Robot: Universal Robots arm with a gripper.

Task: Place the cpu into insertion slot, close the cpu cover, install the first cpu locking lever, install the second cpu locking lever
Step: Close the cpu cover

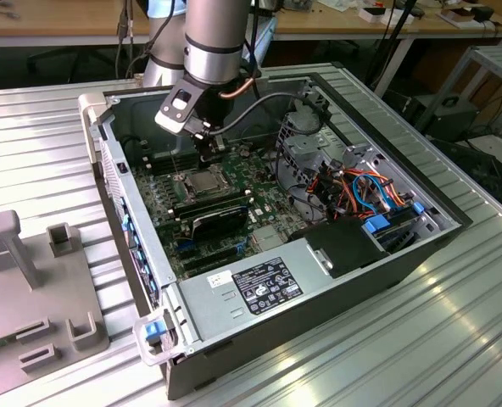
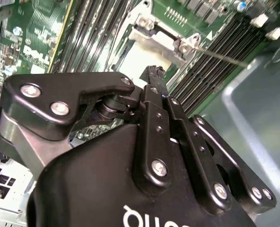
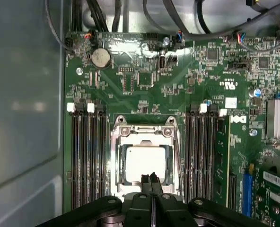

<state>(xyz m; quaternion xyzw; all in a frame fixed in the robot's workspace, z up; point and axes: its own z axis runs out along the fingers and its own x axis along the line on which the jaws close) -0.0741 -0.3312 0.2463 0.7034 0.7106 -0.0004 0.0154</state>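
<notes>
**Item 1, arm and claw.** In the exterior view, a single arm reaches down into an open computer case. The claw hangs low over the motherboard. In the first wrist view the claw has its 2 black fingertips pressed together with nothing between them. The tips sit over one edge of the cpu socket. Whether they touch the metal cannot be told.

**Item 2, cpu.** A flat square chip with a pale metal top, seated in the insertion slot. A dark rim of the slot shows around it.

**Item 3, cpu cover.** A silver frame plate lying down flat over the chip, which shows through its square window. 2 screws mark the far edge.

**Item 4, locking lever.** A thin metal rod in the second wrist view. It slants away from a corner of the socket across the neighbouring slots.

**Item 5, memory slots.** Long black rows flanking the socket on both sides.

**Item 6, coin battery.** A round silver cell near the board's far edge.

**Item 7, surroundings.** The case rests on a ribbed metal counter. A grey fixture block stands beside the case at the exterior view's left. A labelled power supply occupies the near end of the case.
</notes>
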